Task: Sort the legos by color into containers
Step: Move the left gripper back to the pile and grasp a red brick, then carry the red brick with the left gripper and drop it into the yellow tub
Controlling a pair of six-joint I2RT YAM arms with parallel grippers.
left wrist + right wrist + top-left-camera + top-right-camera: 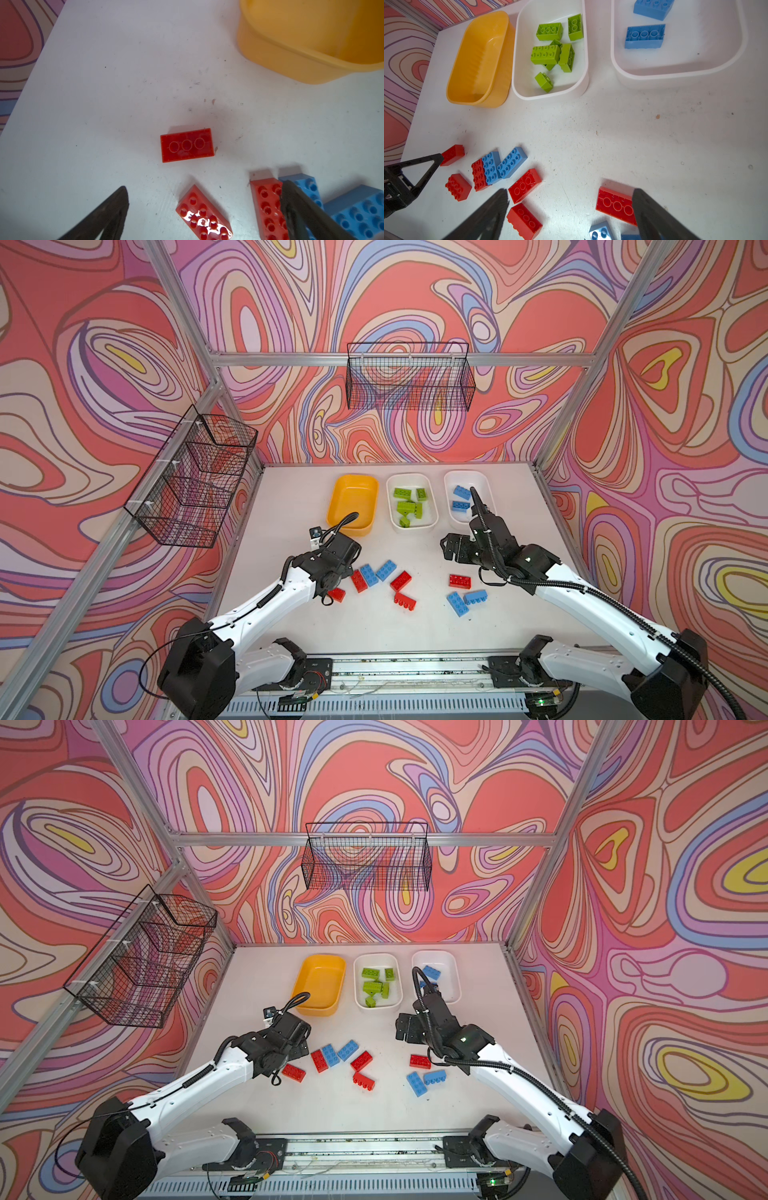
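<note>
Three containers stand in a row at the back: an empty yellow tub (353, 499), a white tub (432, 514) holding several green legos (409, 506), and a white tub (484, 489) with two blue legos (461, 497). Red legos (401, 580) and blue legos (386, 570) lie loose on the table's middle. My left gripper (203, 199) hangs open over a studs-up red brick (203, 216), with an upturned red brick (187, 145) just beyond. My right gripper (571, 199) is open above the table, an upturned red brick (614, 205) beside one finger (648, 209).
Black wire baskets hang on the left wall (195, 481) and the back wall (409, 377). Aluminium frame posts (552, 439) border the white table (291, 497). Two more blue bricks (465, 600) lie near the right arm. The left gripper's finger (425, 166) shows in the right wrist view.
</note>
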